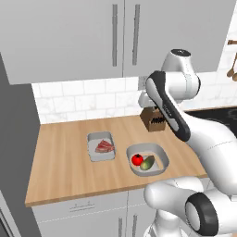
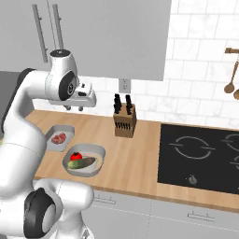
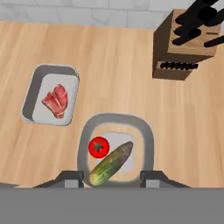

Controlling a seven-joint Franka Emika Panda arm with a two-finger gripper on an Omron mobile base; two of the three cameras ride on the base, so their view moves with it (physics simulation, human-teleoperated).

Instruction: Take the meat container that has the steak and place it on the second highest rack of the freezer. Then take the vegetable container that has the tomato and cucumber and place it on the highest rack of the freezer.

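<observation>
— On the wooden counter (image 1: 65, 171), what sits closest to the front edge?

— The vegetable container (image 1: 147, 160), a rounded grey bowl-like dish. Inside it the tomato (image 1: 137, 159) lies touching the cucumber (image 1: 147, 162), with the cucumber nearer the stove side. From the hand camera the tomato (image 3: 99, 147) is to the left and the cucumber (image 3: 111, 163) runs diagonally beside it.

— And the meat?

— The steak (image 1: 104, 146) lies in the meat container (image 1: 101, 146), a rectangular grey tray set just beside the vegetable container, a little further back and toward the counter's left end. The two containers are close but apart.

— Where is the gripper?

— The gripper (image 2: 74, 108) hangs above the counter, well clear of both containers, pointing down. In the hand view its fingertips (image 3: 72, 176) stand on either side of the vegetable container's near rim, spread wide with nothing between them.

— Anything else on the counter?

— A wooden knife block (image 2: 125, 121) with dark handles stands near the back edge, by the white tiled wall (image 1: 88, 99). To its right a black cooktop (image 2: 200, 158) is set into the counter. Wooden spoons (image 2: 230, 74) hang on the wall above it. Grey upper cabinets (image 1: 92, 37) with bar handles run overhead.

— The freezer?

— A dark grey panel (image 1: 14, 139) borders the counter's left end; I cannot tell whether that is it.
</observation>
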